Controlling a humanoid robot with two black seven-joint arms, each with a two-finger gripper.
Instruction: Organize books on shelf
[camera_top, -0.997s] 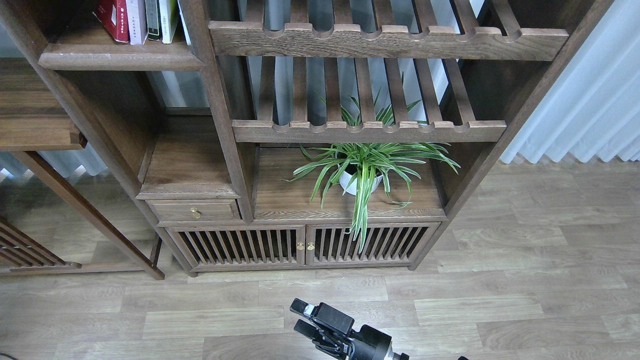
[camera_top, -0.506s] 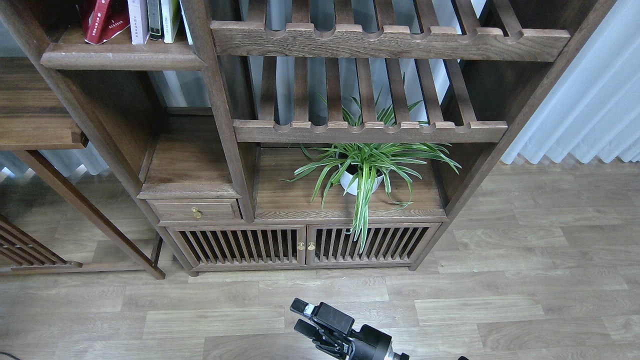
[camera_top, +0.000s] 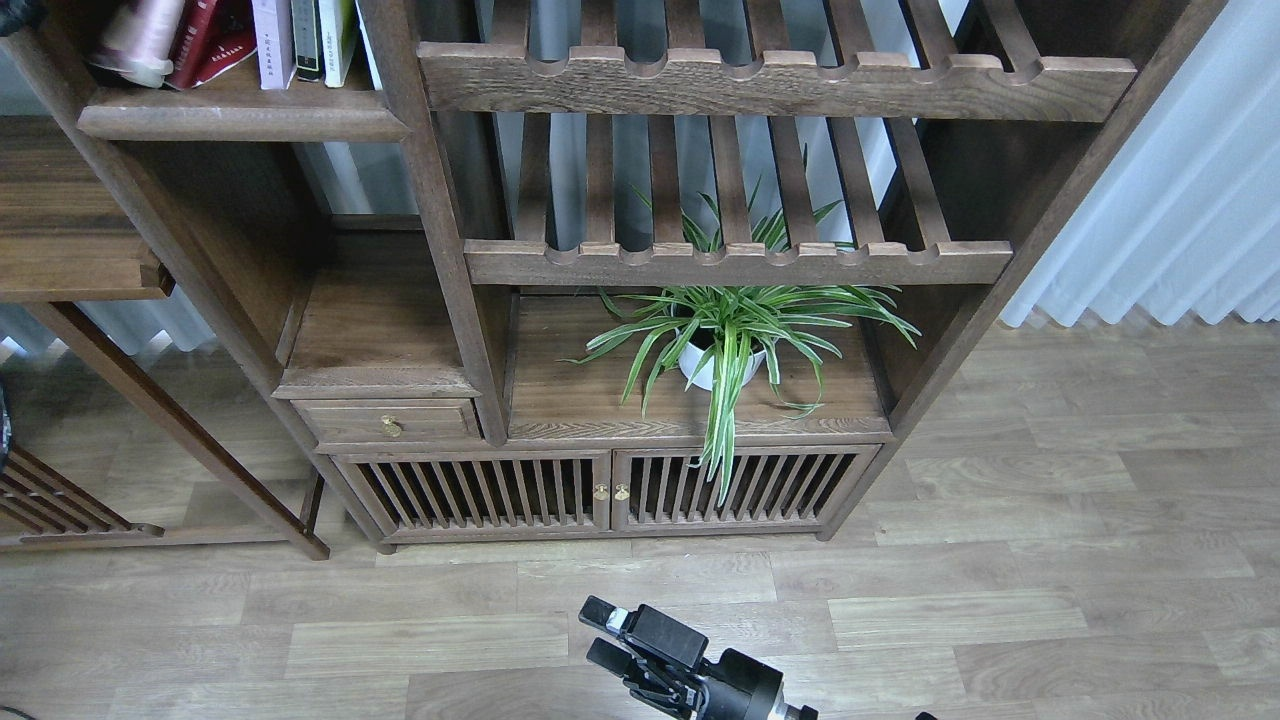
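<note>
A pale pink book (camera_top: 140, 40) had appeared leaning at the plank shelf's (camera_top: 240, 120) left end beside the tilted red book (camera_top: 205, 40). The right gripper (camera_top: 610, 640) stayed low, fingers slightly apart, empty.

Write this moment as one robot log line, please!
shelf: red book leaning, lilac book upright beside it | right gripper: away from shelf, jaws open, empty

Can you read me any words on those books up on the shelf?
No, none can be read.
Red book: pale characters on its cover, too small and blurred.
Pale book: faint marks on its spine, unreadable.
Dark book and green book: tiny marks, unreadable.
</note>
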